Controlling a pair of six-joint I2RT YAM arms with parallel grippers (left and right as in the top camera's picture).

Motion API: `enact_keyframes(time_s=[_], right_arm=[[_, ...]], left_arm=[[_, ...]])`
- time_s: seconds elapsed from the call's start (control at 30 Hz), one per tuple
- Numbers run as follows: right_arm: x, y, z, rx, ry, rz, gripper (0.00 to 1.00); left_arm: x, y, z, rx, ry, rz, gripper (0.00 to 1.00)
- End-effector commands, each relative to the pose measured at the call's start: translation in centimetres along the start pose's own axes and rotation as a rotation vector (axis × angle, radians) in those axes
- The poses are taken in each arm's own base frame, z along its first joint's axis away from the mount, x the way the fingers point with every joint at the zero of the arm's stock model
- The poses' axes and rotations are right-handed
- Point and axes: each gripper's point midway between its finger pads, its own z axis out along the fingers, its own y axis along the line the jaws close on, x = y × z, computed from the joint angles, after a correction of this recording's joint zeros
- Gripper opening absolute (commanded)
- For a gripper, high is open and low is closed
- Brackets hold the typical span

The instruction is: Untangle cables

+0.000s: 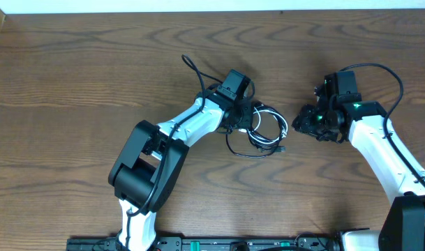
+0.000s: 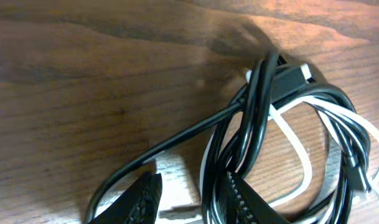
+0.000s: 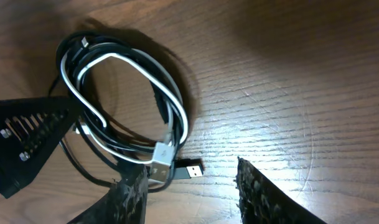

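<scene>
The cables [image 1: 266, 130], one black and one white, lie coiled together on the wooden table between my two grippers. In the left wrist view the black cord [image 2: 251, 118] twists over the white cord [image 2: 301, 152]. My left gripper [image 2: 190, 186] [image 1: 245, 117] stands part open at the coil's left side. Black strands run along its right finger's inner face, and bare table shows between them and the left finger. My right gripper [image 3: 189, 171] [image 1: 304, 124] is open just right of the coil, with nothing between its fingers. A white plug [image 3: 164, 152] and a black USB plug [image 3: 190, 169] lie by its left finger.
The left arm's own thick black wire [image 1: 191, 66] loops up behind its wrist. The right arm's wire [image 1: 388, 71] arches over its wrist. The left gripper's finger [image 3: 27, 134] shows at the left edge of the right wrist view. The table's far edge [image 1: 212, 12] runs along the top.
</scene>
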Motion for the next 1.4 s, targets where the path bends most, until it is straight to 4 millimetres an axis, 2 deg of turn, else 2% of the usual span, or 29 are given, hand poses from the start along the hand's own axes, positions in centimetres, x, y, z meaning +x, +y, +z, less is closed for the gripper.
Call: enact_keyframes(time_s=[0.0, 0.2, 0.33, 0.4, 0.47, 0.6, 0.73, 0.83, 1.03, 1.2, 1.37], right_arm=[[-0.1, -0.1, -0.1, 0.003, -0.005, -0.013, 0.43], [0.0, -0.2, -0.1, 0.006, -0.002, -0.012, 0.43], [0.1, -0.2, -0.1, 0.007, 0.002, -0.012, 0.43], [0.1, -0.2, -0.1, 0.007, 0.001, -0.012, 0.43], [0.1, -0.2, -0.1, 0.006, 0.001, -0.011, 0.43], [-0.1, 0.6, -0.1, -0.033, -0.003, -0.017, 0.43], [-0.4, 2.7, -0.3, -0.144, -0.005, -0.037, 0.45], [-0.8, 4.7, -0.5, -0.222, -0.023, -0.067, 0.48], [-1.4, 6.4, -0.5, -0.285, -0.042, -0.041, 0.49], [-1.1, 7.4, 0.4, -0.35, 0.005, -0.018, 0.48], [-0.6, 9.6, 1.1, -0.488, 0.074, -0.044, 0.45]], left_arm=[[0.4, 0.5, 1.2, -0.067, -0.012, 0.017, 0.35], [2.0, 0.1, 3.4, -0.114, 0.0, 0.061, 0.35], [2.6, 0.9, 4.3, -0.186, -0.006, 0.067, 0.34], [2.6, 1.0, 4.3, -0.193, -0.008, 0.07, 0.25], [2.6, 1.0, 4.3, -0.195, -0.01, 0.067, 0.08], [2.5, 1.1, 4.0, -0.196, -0.011, 0.063, 0.08], [1.9, 0.2, 1.8, -0.182, -0.023, 0.062, 0.07], [1.5, -1.8, -1.4, -0.112, -0.037, 0.069, 0.07], [1.5, -4.9, -6.6, 0.042, -0.032, 0.092, 0.07], [1.4, -5.0, -8.6, 0.105, -0.015, 0.069, 0.07], [1.1, -4.6, -9.1, 0.156, 0.01, 0.041, 0.07]])
